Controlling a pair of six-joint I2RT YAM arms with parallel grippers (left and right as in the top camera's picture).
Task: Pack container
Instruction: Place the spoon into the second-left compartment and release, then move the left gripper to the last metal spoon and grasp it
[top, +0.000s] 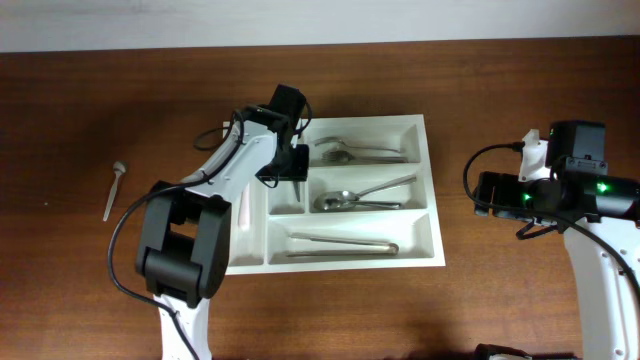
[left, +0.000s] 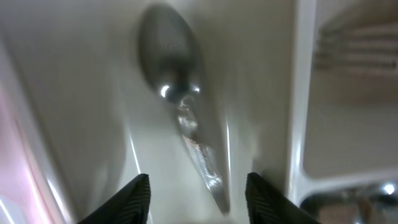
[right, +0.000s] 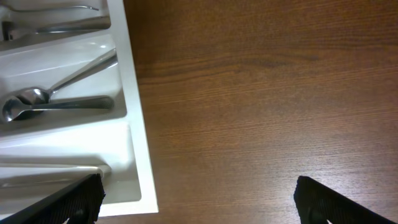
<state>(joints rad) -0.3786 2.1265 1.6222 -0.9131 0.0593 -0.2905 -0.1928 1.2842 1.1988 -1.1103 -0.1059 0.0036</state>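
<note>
Now the left end effector (left: 198, 198) hangs released over a spoon (left: 174, 87) in the white cutlery tray (top: 250, 245) on the worktop (top: 330, 310), where a crooked lift could clip the divider (left: 297, 93) and jolt it.

A dark brown wooden table (top: 500, 300) fills the view. A small, thin, pale utensil with a grey round end (top: 113, 190) lies flat on it, far over on the left side.
</note>
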